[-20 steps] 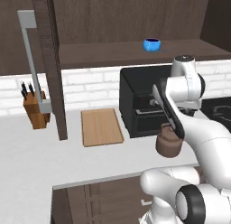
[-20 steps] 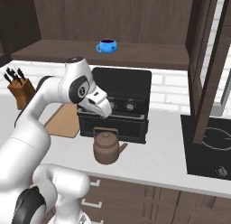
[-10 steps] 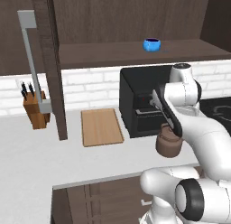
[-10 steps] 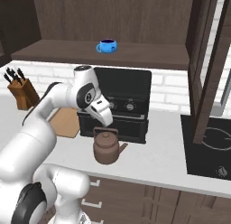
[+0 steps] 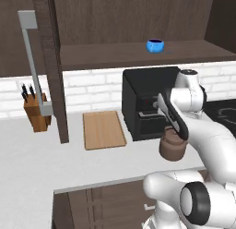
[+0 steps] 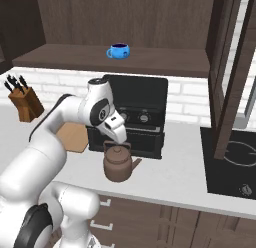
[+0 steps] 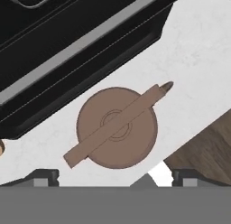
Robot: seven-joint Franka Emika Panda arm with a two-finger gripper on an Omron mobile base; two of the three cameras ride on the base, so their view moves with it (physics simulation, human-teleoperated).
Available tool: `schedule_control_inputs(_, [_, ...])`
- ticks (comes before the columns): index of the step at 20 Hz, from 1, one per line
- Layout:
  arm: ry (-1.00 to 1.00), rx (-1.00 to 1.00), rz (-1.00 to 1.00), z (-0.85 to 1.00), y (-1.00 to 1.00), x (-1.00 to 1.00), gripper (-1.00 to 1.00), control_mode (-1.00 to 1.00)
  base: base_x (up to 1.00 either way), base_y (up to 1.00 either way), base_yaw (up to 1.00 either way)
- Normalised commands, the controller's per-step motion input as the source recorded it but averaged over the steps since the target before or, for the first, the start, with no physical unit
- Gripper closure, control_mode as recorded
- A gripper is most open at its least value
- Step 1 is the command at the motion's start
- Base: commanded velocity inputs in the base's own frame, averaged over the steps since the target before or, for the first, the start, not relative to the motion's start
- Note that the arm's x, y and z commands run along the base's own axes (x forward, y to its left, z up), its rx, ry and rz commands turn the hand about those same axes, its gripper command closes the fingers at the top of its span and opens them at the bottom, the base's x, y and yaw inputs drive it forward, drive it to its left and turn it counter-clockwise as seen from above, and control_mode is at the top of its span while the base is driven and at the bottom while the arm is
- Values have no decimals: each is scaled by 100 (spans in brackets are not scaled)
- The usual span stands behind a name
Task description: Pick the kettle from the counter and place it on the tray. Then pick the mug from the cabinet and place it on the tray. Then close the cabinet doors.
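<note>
The dark-brown kettle [image 5: 171,148] [image 6: 118,165] stands on the pale counter [image 5: 41,168] [image 6: 185,164] just in front of the black oven. My gripper [image 6: 120,141] [image 7: 115,173] hangs open right above it, and the kettle [image 7: 117,127] lies centred between the spread fingertips [image 7: 43,175] with its handle running diagonally. To the left, the light-wood tray [image 5: 103,129] [image 6: 73,138] lies flat. The blue mug [image 5: 155,45] [image 6: 119,51] sits on the cabinet shelf [image 5: 106,56]. The cabinet doors [image 5: 51,66] [image 6: 231,77] stand open.
A black oven [image 5: 144,103] [image 6: 137,109] stands against the back wall behind the kettle. A tan knife block [image 5: 36,111] [image 6: 24,103] is at the far left. A dark cooktop [image 6: 234,164] lies to the right. The open left door's grey bar handle [image 5: 31,62] hangs over the counter.
My hand has come down a little closer over the kettle. The jaws have stayed open and the kettle has not moved.
</note>
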Motion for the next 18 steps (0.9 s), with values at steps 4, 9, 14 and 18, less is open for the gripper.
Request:
schedule_control_inputs(4, [5, 0, 0, -20, 2, 20, -100, -100, 0, 0, 0])
schedule_control_inputs(9, [2, 0, 0, -20, 0, 16, -100, -100, 0, 0, 0])
schedule_control_inputs(14, [0, 0, 0, -18, 1, 21, -100, -100, 0, 0, 0])
schedule_control_inputs(18, [1, 0, 0, -17, 0, 16, -100, -100, 0, 0, 0])
